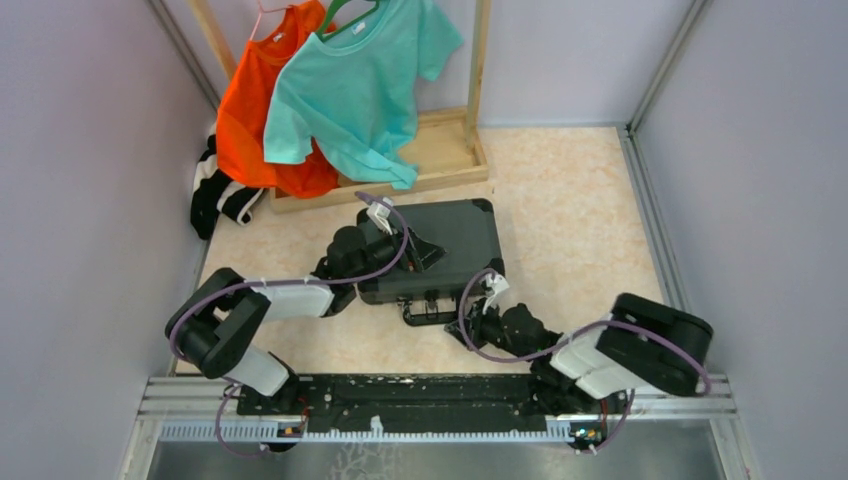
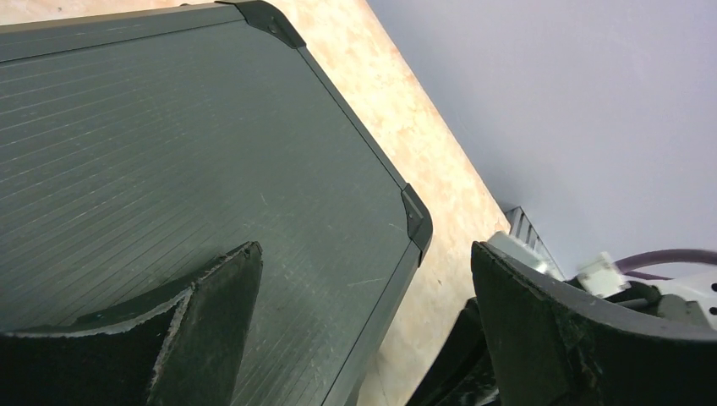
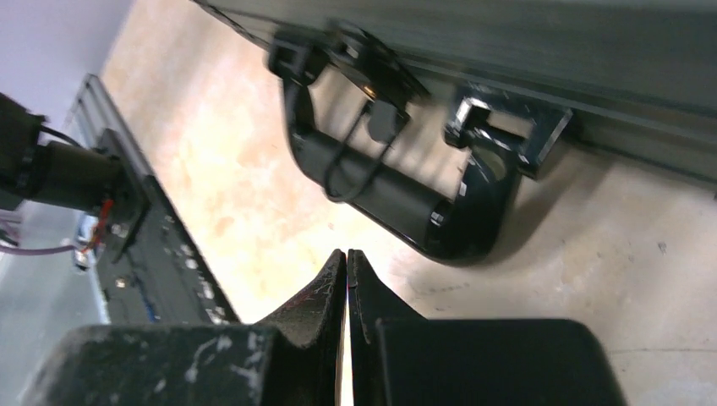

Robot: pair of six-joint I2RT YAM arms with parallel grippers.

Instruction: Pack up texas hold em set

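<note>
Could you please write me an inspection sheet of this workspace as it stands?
Surface: beige marbled tabletop, no spills seen.
Job's things: black hard briefcase lies flat with its lid shut, black handle facing the arms; chips, cards and dice not visible.
Clutter: nothing seen.
Grippers: left gripper open, over the lid; right gripper shut and empty, just short of the handle, not touching it.
Cables: purple cables loop along both arms.
Surroundings: wooden rack holding an orange T-shirt and a teal T-shirt; black-and-white garment beside it; grey walls.
</note>
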